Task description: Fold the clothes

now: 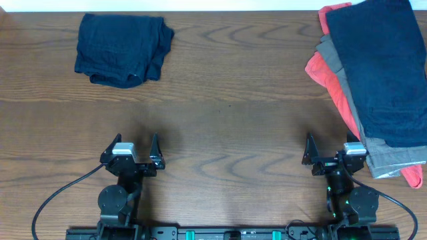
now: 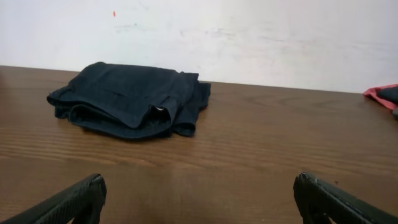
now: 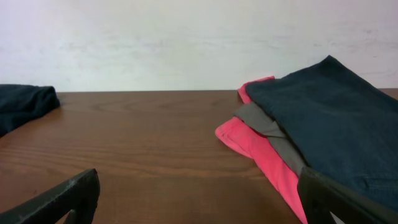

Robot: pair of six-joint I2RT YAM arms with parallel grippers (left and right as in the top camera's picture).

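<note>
Overhead view: a folded dark navy garment (image 1: 122, 49) is seen at the far left of the wooden table (image 1: 227, 113), bundled into a compact, somewhat rumpled square. At the far right a stack of three garments is laid out: a dark navy piece (image 1: 383, 67) on top, a grey piece (image 1: 393, 157) beneath it, and a coral-red piece (image 1: 328, 77) at the bottom, its edge shown along the left side and at the near corner. The two groups are set well apart, with bare wood between them. The left gripper (image 1: 136, 143) is held near the front edge of the table, in line with the folded garment but well short of it; its fingers (image 2: 68, 202) are spread wide and nothing is held between them. The right gripper (image 1: 330, 148) is placed near the front edge just beside the stack's near corner, likewise spread wide with nothing grasped; whether cloth is touched by its body cannot be told
</note>
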